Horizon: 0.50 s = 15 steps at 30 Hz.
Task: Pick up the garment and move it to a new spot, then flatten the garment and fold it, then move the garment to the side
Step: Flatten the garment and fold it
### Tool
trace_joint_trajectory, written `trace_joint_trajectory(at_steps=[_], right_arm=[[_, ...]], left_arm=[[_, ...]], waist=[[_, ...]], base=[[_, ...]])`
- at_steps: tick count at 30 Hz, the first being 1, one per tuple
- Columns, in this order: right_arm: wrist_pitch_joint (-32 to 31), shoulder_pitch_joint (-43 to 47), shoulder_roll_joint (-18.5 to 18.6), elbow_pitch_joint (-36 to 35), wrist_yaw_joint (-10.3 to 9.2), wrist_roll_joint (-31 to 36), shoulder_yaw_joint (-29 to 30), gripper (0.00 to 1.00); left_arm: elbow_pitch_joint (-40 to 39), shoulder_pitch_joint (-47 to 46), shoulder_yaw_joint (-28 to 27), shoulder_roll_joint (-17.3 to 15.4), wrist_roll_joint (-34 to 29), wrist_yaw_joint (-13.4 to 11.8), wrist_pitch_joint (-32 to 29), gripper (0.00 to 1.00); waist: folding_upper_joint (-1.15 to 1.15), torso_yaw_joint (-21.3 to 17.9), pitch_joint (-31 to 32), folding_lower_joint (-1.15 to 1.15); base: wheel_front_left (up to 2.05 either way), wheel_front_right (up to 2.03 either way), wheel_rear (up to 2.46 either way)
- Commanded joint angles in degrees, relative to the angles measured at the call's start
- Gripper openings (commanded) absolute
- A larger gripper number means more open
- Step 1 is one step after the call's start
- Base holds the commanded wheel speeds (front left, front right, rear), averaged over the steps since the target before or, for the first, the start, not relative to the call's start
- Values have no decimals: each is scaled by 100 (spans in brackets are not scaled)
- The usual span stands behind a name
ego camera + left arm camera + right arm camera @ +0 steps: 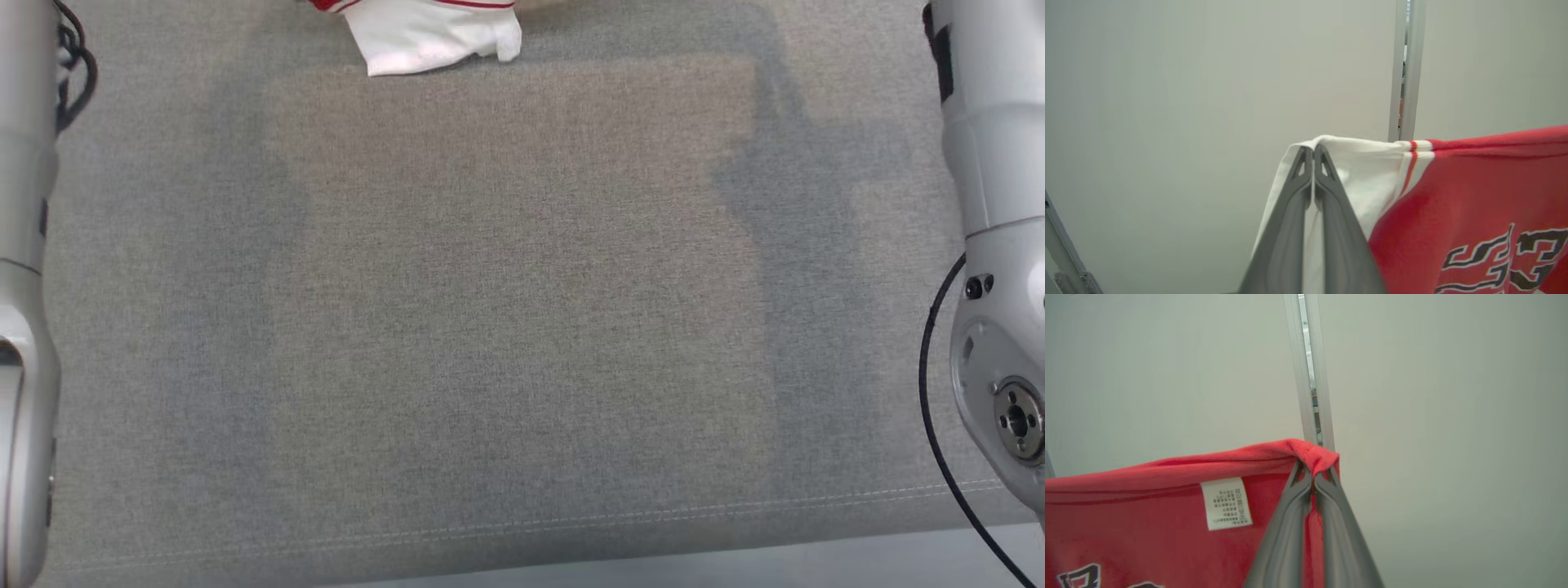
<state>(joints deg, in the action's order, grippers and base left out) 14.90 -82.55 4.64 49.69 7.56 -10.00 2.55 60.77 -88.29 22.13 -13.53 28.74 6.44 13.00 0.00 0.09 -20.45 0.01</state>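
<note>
you see the grey fabric-covered table (522,327); at its far edge hangs the red-and-white jersey garment (433,37). your left gripper (1313,152) is clamped tight on its white corner, your right gripper (1313,473) on its red hem, near the small white label (1226,503).

Grey fabric tabletop (522,327), stitched seam (571,521) along its near edge. Behind: pale wall panels (1208,102), aluminium upright (1414,81) between them.

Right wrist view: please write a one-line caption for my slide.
Right fingers, shut on a top corner of the red garment, hold it up before a pale wall, white label showing.
</note>
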Motion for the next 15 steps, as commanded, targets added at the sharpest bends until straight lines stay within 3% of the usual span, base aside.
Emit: trace_joint_trajectory(at_steps=[1, 9, 15], right_arm=[[18, 120, 32, 42, -15, 16, 43, 0], [18, 959, 96, -68, -13, -312, -202, 0], [20, 1947, 203, -435, -14, -853, -500, 0]], left_arm=[[107, 177, 25, 4, -11, 15, 31, 0], [243, 1200, -161, 419, 514, 95, 224, 0], [-836, 2476, -507, 414, 232, -45, 218, 0]], waist=[[0, 145, -323, -1], [0, 287, -653, -1], [0, 327, -580, -1]], base=[[0, 0, 0], [0, 0, 0], [0, 0, 0]])
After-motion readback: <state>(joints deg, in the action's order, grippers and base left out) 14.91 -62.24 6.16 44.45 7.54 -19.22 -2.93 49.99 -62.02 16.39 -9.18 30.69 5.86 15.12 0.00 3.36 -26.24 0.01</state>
